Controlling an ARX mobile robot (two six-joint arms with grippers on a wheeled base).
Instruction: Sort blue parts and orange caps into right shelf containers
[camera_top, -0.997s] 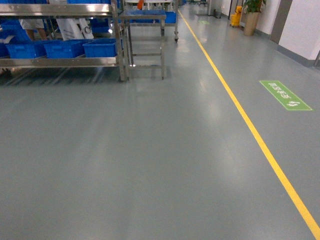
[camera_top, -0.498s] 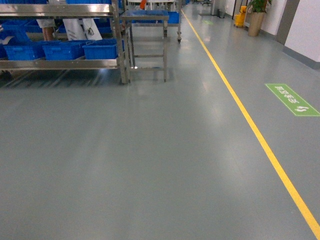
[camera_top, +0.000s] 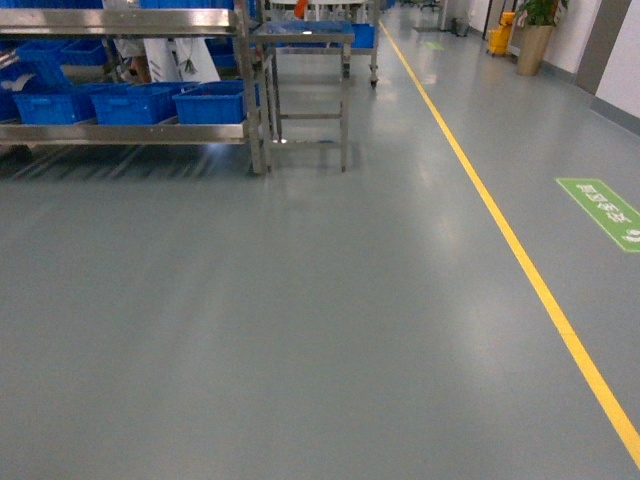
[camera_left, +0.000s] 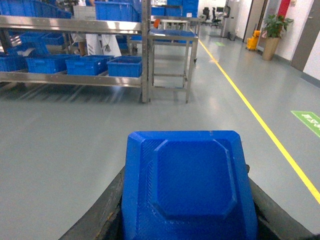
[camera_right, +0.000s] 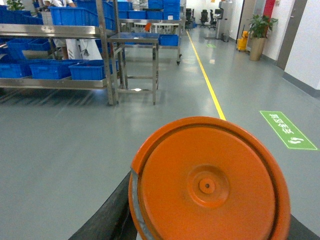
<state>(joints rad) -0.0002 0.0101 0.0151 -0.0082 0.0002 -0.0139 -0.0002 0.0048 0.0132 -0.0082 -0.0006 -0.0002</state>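
A blue part (camera_left: 187, 187), blocky with a raised octagonal face, fills the lower left wrist view; my left gripper (camera_left: 187, 220) is shut on it, black fingers (camera_left: 97, 220) showing at both sides. A round orange cap (camera_right: 210, 182) with a small centre boss fills the lower right wrist view, and my right gripper (camera_right: 205, 225) is shut on it. Blue containers (camera_top: 210, 102) stand in a row on the low level of a steel shelf (camera_top: 130, 132) at the far left of the head view. Neither gripper shows in the head view.
A small steel table (camera_top: 305, 40) stands right of the shelf. A person's legs (camera_top: 180, 58) show behind the shelf. A yellow floor line (camera_top: 520, 262) runs up the right side, with a green floor sign (camera_top: 605, 210) beyond it. Grey floor lies ahead.
The head view has shifted: shelf, table and floor sign now sit further right and lower in the frame, and look slightly nearer.
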